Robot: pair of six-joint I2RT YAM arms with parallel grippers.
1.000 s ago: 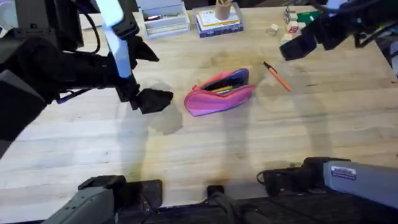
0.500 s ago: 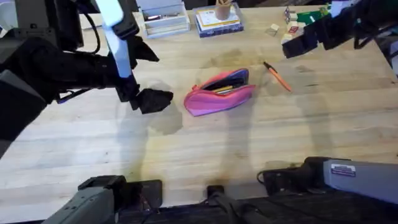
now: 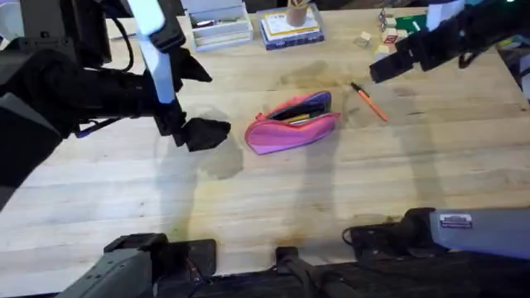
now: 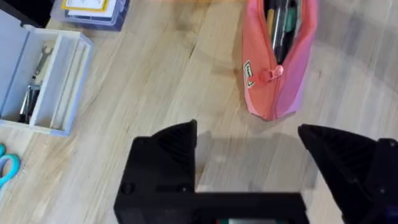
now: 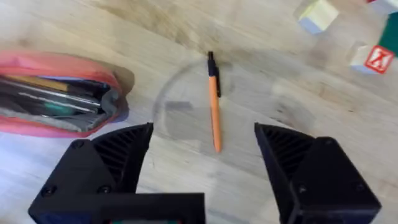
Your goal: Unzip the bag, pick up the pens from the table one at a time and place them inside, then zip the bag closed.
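The pink bag (image 3: 291,122) lies unzipped in the middle of the table (image 3: 273,199), with several pens showing inside its open mouth (image 5: 56,99). One orange pen with a black tip (image 3: 368,101) lies on the wood just right of the bag. My right gripper (image 3: 383,68) hovers open above and slightly beyond that pen (image 5: 214,102), which lies between its fingers in the right wrist view. My left gripper (image 3: 207,132) stands open a short way left of the bag (image 4: 277,62), empty.
Books and a box (image 3: 217,29) with a cup (image 3: 297,12) sit at the table's far edge. Small coloured blocks (image 3: 387,33) lie at the far right. A grey compartment tray (image 4: 37,74) and blue scissors handles (image 4: 6,168) lie beyond the left gripper.
The right gripper has come down slightly toward the orange pen. The left arm, the bag and the pen have not moved.
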